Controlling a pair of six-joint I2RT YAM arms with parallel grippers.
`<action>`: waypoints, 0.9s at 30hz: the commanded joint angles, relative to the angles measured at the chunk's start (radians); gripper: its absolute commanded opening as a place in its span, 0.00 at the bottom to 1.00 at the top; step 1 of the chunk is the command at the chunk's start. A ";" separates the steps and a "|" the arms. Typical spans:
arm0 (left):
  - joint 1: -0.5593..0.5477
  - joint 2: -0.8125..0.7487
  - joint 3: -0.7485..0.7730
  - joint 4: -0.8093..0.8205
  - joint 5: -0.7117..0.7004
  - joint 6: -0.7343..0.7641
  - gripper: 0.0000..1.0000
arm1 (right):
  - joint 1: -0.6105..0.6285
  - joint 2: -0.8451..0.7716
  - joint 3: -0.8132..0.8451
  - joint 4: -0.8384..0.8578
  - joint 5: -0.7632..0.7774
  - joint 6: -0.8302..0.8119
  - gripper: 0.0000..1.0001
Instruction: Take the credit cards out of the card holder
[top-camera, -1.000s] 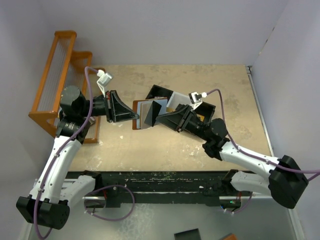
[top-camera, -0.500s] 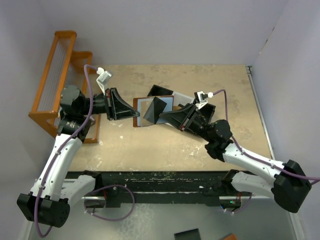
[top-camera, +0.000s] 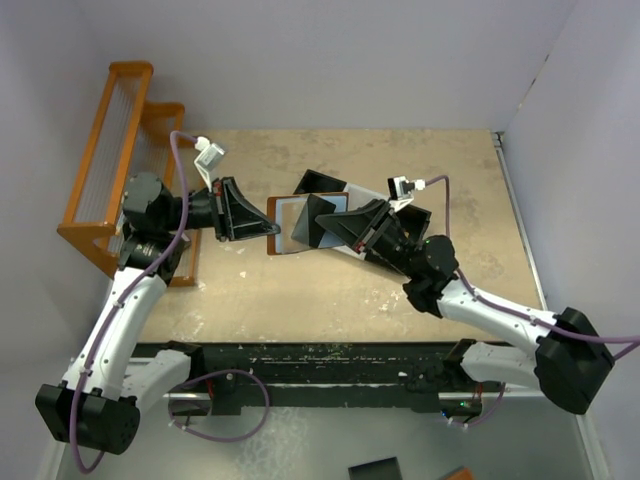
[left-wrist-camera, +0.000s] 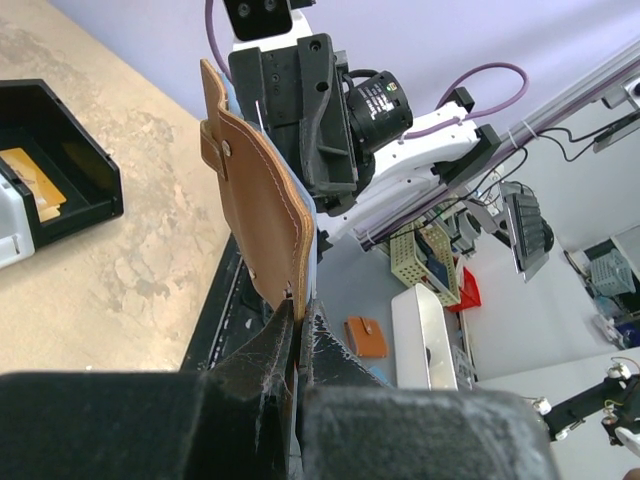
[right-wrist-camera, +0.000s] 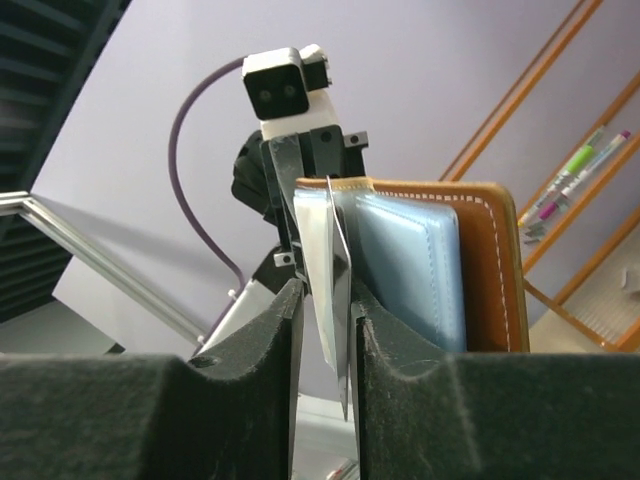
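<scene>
From above, the left claw (top-camera: 272, 232) is clamped on one end of the open card holder (top-camera: 290, 215), which is held over the bench (top-camera: 350, 290) with its long axis pointing toward the right claw (top-camera: 312, 220). In the left wrist view, the holder stands upright beyond the pinching fingers. In the right wrist view, the right claw is closing on a pale credit card (right-wrist-camera: 322, 260), seen edge-on beside the holder.

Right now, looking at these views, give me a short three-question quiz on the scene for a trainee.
1. True or false: the wallet lies flat on the table.
2. Its lining is: A red, B pale blue, C green?
3. Fill in: a card stands between the ___ jaws.
Key: 1 false, the left jaws hold it up in the air; 2 B; 3 right.
</scene>
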 joint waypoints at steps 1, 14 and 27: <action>0.001 -0.021 0.002 0.072 0.005 -0.028 0.00 | 0.003 0.022 0.059 0.129 0.019 0.019 0.23; 0.000 -0.030 0.009 0.087 0.011 -0.055 0.00 | -0.045 -0.141 -0.010 -0.061 -0.015 -0.009 0.00; 0.000 -0.040 0.025 0.089 0.025 -0.066 0.00 | -0.200 -0.317 0.092 -0.614 -0.067 -0.175 0.00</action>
